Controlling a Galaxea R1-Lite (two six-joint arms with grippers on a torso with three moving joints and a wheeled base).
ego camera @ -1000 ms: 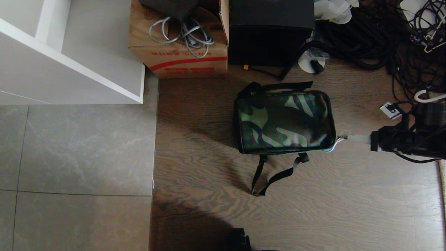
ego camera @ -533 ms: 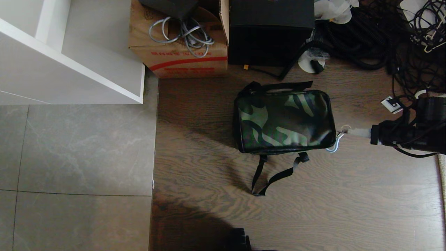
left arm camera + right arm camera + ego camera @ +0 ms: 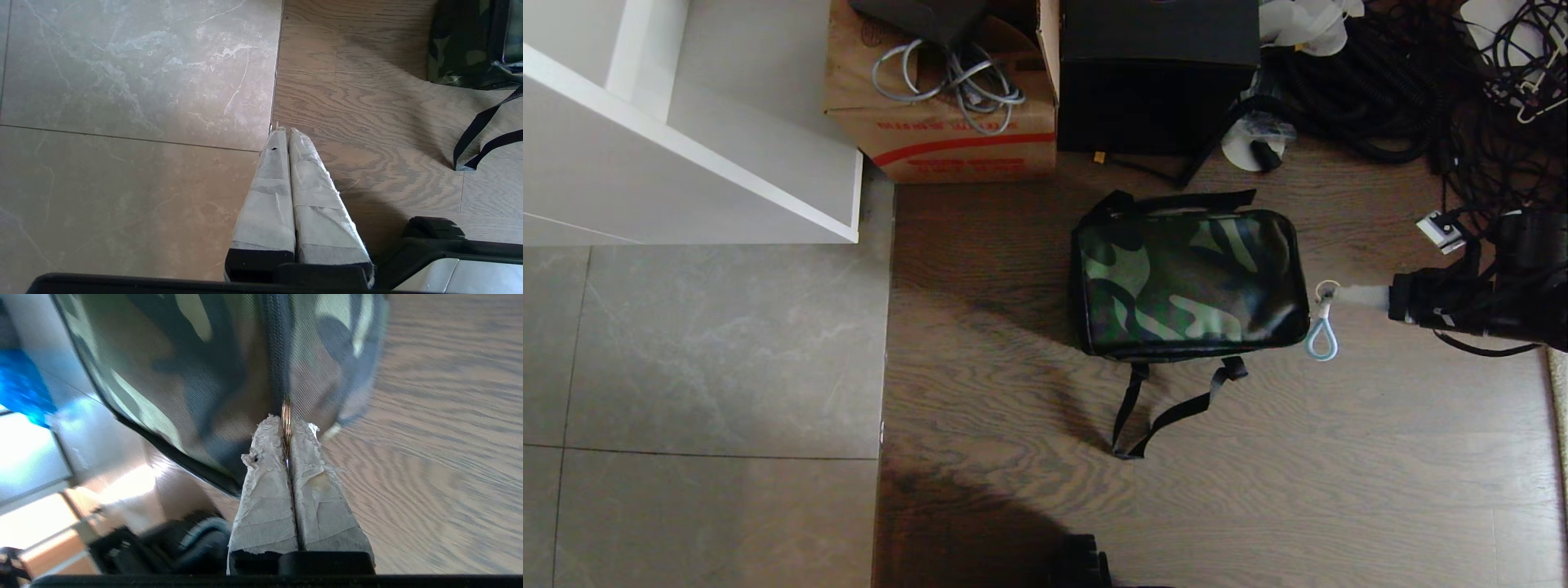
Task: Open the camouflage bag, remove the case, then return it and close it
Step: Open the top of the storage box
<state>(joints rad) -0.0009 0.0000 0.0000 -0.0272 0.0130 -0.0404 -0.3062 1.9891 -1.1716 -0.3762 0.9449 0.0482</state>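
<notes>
While the camouflage bag (image 3: 1188, 282) lies zipped on the wood floor (image 3: 1258, 490), these entries hold:

Bag against jaws: the right gripper (image 3: 1327, 294) sits at the bag's 3 o'clock edge, its taped fingers (image 3: 265, 506) pressed together on a thin metal ring (image 3: 286, 416) at the zipper line; the fingertips are just beside the fabric.

Zipper pull: a pale looped tag (image 3: 1321, 339) hangs from the ring in the head view, at about 4 o'clock of the bag's right edge, clear of the floor.

Right arm pose: it reaches in slanting down from 3 o'clock of the head view, fingers pointing toward 9 o'clock at the bag's short side.

Left gripper (image 3: 286, 132): parked high over the seam between tile (image 3: 122, 122) and wood, pointing down, taped fingers pressed together on nothing.

Bag's look: green-and-black camouflage, glossy, rounded corners, black zipper track (image 3: 278, 347) running closed along the side; black straps (image 3: 1168, 408) trail from its 6 o'clock edge, another black strap lies along 12 o'clock.

Bag's place: centre of the head view, with a cardboard box (image 3: 947, 122) at 11 o'clock, a black box (image 3: 1156, 82) at 12 o'clock, and a cable tangle (image 3: 1421, 82) at 2 o'clock.

Case: not visible.
</notes>
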